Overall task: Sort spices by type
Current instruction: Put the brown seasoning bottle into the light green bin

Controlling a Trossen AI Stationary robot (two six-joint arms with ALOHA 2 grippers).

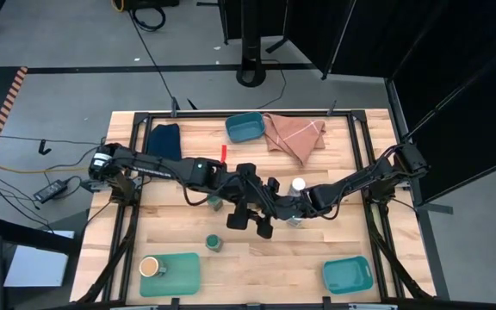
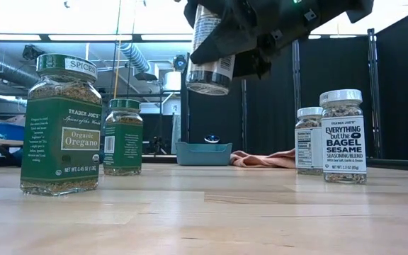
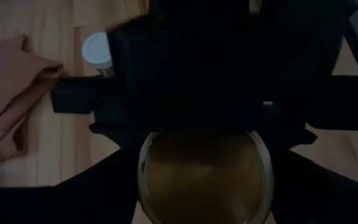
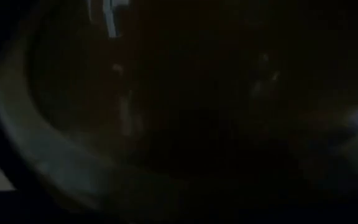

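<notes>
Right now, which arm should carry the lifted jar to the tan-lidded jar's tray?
Left, probably: the tan-lidded jar sits on a teal tray on that arm's side; the lifted jar hangs mid-table, where both arms meet.

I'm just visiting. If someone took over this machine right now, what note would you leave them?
Left gripper: mid-table, shut on a lifted jar whose lid is hidden.
Right gripper: close against it, at the same jar.
On the table: two green-lidded jars and two white-lidded jars, all upright.
Done: one tan-lidded jar stands on the near-left tray.
Left: set down the lifted jar, probably with the tan one, then group the green and white pairs.
</notes>
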